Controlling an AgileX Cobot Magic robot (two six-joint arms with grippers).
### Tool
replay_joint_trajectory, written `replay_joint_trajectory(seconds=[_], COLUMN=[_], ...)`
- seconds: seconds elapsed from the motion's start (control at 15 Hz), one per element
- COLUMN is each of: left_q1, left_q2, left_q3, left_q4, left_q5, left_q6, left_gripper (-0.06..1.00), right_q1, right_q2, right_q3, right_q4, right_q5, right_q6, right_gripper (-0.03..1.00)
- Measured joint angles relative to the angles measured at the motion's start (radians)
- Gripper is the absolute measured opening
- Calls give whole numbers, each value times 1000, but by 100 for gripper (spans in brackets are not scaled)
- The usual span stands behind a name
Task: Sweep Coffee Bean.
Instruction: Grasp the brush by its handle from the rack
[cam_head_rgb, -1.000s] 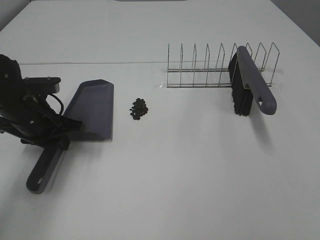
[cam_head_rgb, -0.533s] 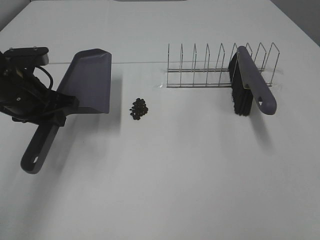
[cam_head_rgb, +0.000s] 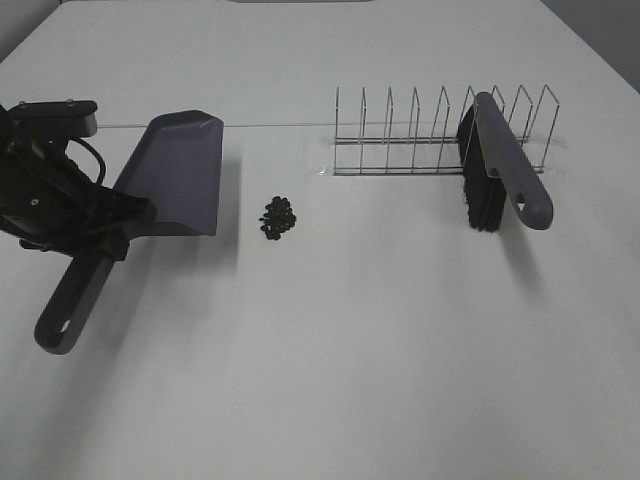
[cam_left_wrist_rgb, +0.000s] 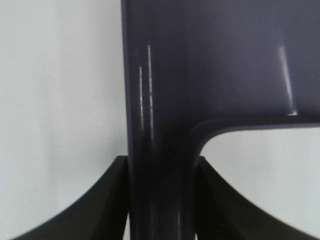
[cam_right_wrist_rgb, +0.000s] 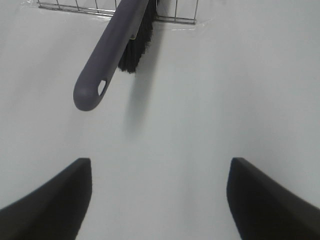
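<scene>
The high camera overlooks the whole table (cam_head_rgb: 400, 350); the right wrist view shares its brush (cam_head_rgb: 505, 160), the left hugs the dustpan (cam_left_wrist_rgb: 160, 75).

On the left, the black left gripper (cam_head_rgb: 108, 240) clasps a dark slate-purple plastic dustpan (cam_head_rgb: 180, 175) where handle meets pan. The pan's broad mouth points to the right and its handle slants down towards the near left. Just right of it, a small cluster of dark oval coffee beans (cam_head_rgb: 279, 217) lies on the white tabletop (cam_head_rgb: 350, 350). Further right, a grey-handled brush with black bristles (cam_head_rgb: 505, 170) leans in a thin wire rack (cam_head_rgb: 420, 130).
</scene>
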Motion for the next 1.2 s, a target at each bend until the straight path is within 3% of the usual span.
replay_joint_trajectory(seconds=[0.33, 0.4, 0.6, 0.73, 0.93, 1.2], left_q1=[0, 0, 0, 0, 0, 0], left_q2=[0, 0, 0, 0, 0, 0], left_q3=[0, 0, 0, 0, 0, 0], left_q4=[0, 0, 0, 0, 0, 0], left_q5=[0, 0, 0, 0, 0, 0], left_q6=[0, 0, 0, 0, 0, 0], left_gripper=[36, 36, 36, 36, 36, 36], right_q1=[0, 0, 12, 72, 157, 169], right_q2=[371, 512, 677, 812, 994, 1211], right_q3=[-227, -346, -507, -650, -872, -1151], right_q4=[115, 155, 200, 165, 36, -69], right_q5=[3, 24, 59, 108, 215, 428], right_q6=[-7, -18, -19, -13, 108, 249], right_gripper=[65, 63, 57, 55, 55, 56])
